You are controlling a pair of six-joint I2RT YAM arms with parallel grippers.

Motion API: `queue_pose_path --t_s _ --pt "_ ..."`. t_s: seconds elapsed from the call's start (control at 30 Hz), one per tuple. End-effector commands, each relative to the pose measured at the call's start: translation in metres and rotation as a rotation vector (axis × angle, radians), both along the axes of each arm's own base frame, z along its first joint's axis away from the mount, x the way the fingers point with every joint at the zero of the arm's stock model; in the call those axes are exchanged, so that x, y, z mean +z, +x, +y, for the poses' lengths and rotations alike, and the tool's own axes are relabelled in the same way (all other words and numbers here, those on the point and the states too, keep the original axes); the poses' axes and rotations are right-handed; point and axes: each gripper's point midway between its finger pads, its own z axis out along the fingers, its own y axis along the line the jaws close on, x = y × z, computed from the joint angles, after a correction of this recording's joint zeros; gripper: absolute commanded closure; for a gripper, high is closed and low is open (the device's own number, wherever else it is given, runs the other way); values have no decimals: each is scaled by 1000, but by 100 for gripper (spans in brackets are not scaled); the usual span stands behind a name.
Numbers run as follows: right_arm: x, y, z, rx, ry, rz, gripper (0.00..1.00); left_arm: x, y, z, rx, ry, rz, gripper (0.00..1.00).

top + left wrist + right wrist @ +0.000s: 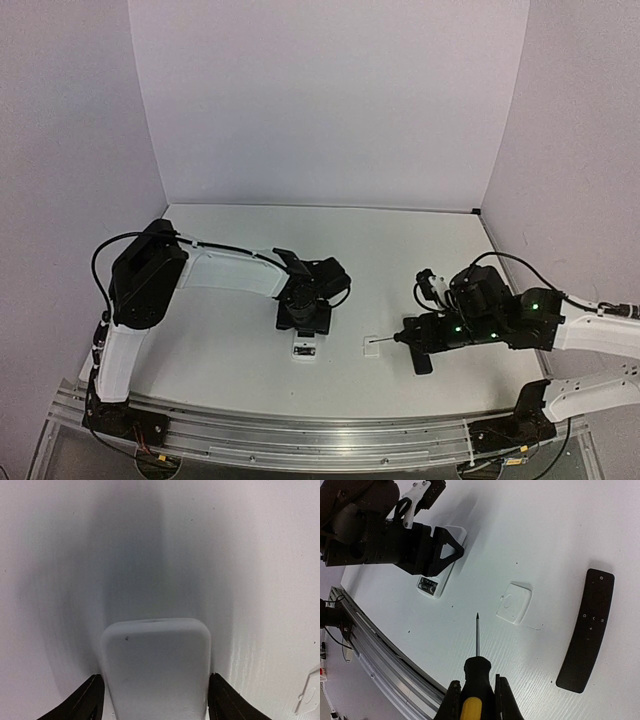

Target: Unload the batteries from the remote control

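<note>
A white remote control [306, 346] lies with its back up and its battery bay open at the near end. In the bay, the dark batteries [427, 585] show in the right wrist view. My left gripper [304, 322] stands over the remote [156, 670], one black finger [90, 700] on each side: the right finger touches its edge, the left stands a sliver off. My right gripper [476, 692] is shut on the yellow-and-black screwdriver [477, 672], whose tip points at the bare table between the remote [451, 550] and a white cover [515, 602].
A small white square cover [370, 346] lies right of the remote. A long black remote [586, 630] lies to the right, partly under my right arm [520, 325]. The metal rail [320, 435] runs along the near table edge.
</note>
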Motion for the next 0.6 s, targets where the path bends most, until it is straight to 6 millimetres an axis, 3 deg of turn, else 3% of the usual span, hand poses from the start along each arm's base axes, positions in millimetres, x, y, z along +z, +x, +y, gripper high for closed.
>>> queue_pose_path --t_s 0.0,0.17,0.3,0.4,0.5,0.57 --pt "4 4 -7 -23 -6 -38 100 -25 -10 10 -16 109 53 40" --pt "6 3 -11 -32 -2 -47 100 -23 -7 6 -7 93 46 62" --pt "8 3 -12 -35 1 -52 100 -5 1 -5 -9 13 8 75" --pt "10 3 -11 -33 0 -54 100 16 13 -18 -15 -133 -7 83" --pt "14 4 -11 -34 1 -55 100 45 25 -32 -34 -384 -2 88" --pt "15 4 -11 -33 1 -54 100 63 36 -31 -29 -521 -30 91"
